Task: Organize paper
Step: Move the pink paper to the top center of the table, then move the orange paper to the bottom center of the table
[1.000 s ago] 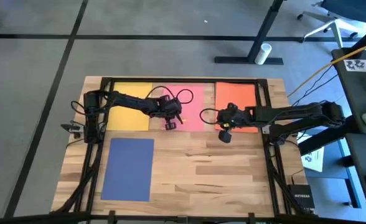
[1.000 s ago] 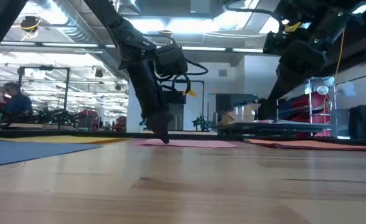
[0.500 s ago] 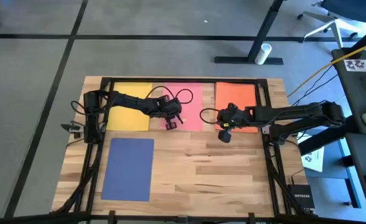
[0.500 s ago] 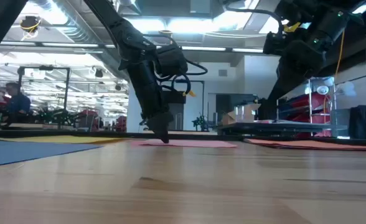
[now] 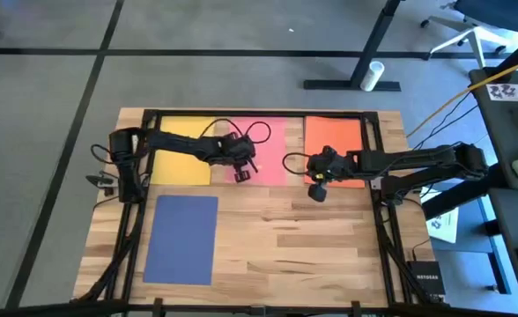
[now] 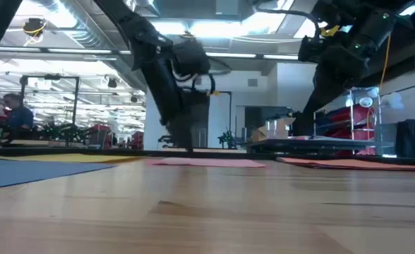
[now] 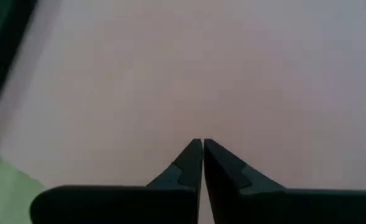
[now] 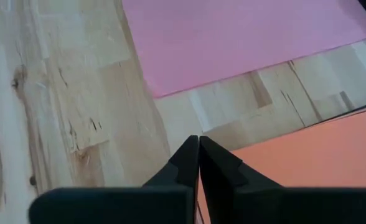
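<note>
Four coloured sheets of paper lie flat on the wooden table. Yellow (image 5: 181,150), pink (image 5: 266,145) and orange (image 5: 334,148) sit in a row along the far edge, and navy blue (image 5: 181,239) lies near left. My left gripper (image 7: 202,142) is shut and points down at the pink sheet (image 7: 233,68) near its near left corner. My right gripper (image 8: 198,138) is shut and hangs over bare wood beside the orange sheet's (image 8: 307,162) near left corner. My left gripper points its shut fingertips (image 5: 239,176) down at the pink sheet, close to the sheet's near left corner (image 6: 166,161). The tips do not touch the paper. The sheet lies flat on the table.
Black frame rails (image 5: 378,176) run along the table's left, right and far edges. The near right half of the wooden top (image 5: 303,255) is free. Desks and a white printed sheet (image 5: 444,224) stand beyond the right edge.
My left gripper has risen a little above the pink sheet, and its arm's base has swung. It shows blurred in the low view. My right arm has kept still.
</note>
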You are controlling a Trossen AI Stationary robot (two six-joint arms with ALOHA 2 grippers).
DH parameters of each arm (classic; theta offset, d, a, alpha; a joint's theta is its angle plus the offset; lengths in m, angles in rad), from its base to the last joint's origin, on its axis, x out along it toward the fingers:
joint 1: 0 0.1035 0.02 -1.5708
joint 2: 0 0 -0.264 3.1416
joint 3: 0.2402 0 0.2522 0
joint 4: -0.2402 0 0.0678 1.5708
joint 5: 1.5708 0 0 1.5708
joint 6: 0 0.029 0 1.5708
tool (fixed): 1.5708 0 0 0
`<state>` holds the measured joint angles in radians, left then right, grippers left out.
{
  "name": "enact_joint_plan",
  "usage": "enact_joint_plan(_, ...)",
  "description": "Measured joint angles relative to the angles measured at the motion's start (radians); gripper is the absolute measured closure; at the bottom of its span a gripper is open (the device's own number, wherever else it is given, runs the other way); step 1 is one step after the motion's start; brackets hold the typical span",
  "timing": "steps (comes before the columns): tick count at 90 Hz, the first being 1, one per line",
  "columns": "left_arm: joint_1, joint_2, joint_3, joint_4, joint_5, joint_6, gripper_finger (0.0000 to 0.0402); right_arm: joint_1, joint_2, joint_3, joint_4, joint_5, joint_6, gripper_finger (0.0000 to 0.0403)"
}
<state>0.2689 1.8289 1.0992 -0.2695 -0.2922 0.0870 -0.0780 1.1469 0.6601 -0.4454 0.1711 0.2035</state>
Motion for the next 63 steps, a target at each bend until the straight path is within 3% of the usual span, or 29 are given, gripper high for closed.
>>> enact_joint_plan(28, -0.061, -0.029, 0.002, 0.04, 0.004, -0.029, 0.0402, 0.0, 0.005, 0.0, -0.04, -0.032, 0.003, 0.0322)
enact_joint_plan(63, -0.224, -0.03, 0.002, 0.206, 0.007, -0.082, 0.0402, 0.0, 0.235, 0.0, -0.01, 0.005, -0.041, 0.0315)
